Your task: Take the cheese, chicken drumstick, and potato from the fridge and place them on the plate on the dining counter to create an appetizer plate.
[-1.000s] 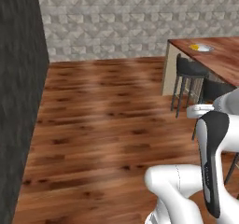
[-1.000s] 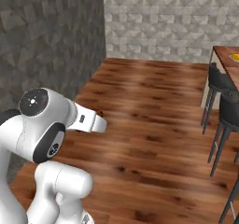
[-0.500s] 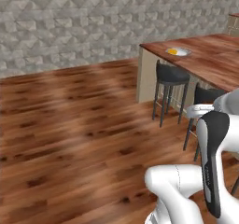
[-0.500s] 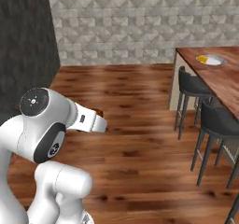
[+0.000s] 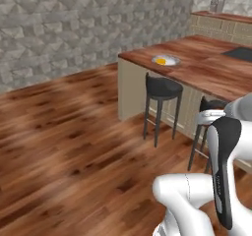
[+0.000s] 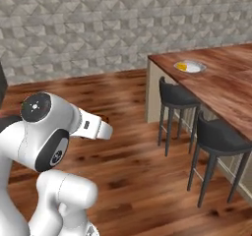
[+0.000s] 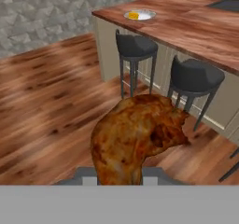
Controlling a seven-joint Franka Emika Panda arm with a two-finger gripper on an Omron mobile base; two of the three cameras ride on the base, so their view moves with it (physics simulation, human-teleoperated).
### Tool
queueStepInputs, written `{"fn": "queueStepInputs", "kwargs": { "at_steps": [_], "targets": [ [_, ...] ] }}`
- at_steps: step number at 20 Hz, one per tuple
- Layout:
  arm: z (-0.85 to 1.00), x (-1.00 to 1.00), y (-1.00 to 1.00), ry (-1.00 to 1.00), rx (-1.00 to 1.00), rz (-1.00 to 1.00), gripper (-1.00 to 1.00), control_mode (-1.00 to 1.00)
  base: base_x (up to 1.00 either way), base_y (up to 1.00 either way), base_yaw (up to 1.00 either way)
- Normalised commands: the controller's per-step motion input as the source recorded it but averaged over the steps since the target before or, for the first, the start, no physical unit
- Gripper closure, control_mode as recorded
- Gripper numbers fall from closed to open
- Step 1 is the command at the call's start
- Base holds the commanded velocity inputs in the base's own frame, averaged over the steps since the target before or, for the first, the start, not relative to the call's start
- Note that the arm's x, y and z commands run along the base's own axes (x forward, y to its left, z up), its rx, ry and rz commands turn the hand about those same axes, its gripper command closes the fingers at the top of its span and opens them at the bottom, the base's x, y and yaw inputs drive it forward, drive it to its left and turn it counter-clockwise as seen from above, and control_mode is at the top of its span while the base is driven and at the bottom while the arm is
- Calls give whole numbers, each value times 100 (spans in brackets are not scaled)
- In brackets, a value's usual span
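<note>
The claw (image 7: 119,178) was pinching the chicken drumstick (image 7: 137,134), carried low over the wood floor with the arm folded close above its base, so the next move called for reaching the plate (image 7: 139,15) holding the cheese (image 7: 133,16) on the dining counter.

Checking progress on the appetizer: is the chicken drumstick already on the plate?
No, the chicken drumstick sits at the jaws, far from the plate.
</note>
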Motion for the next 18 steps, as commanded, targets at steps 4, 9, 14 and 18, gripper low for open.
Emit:
{"fn": "queueStepInputs", "kwargs": {
  "at_steps": [4, 9, 14, 18],
  "targets": [
    [0, 0, 0, 0, 0, 0, 100, 100, 100, 83, -44],
    [0, 0, 0, 0, 0, 0, 100, 100, 100, 90, -42],
    [0, 0, 0, 0, 0, 0, 100, 100, 100, 92, -43],
    [0, 0, 0, 0, 0, 0, 100, 100, 100, 88, -43]
  ]
}}
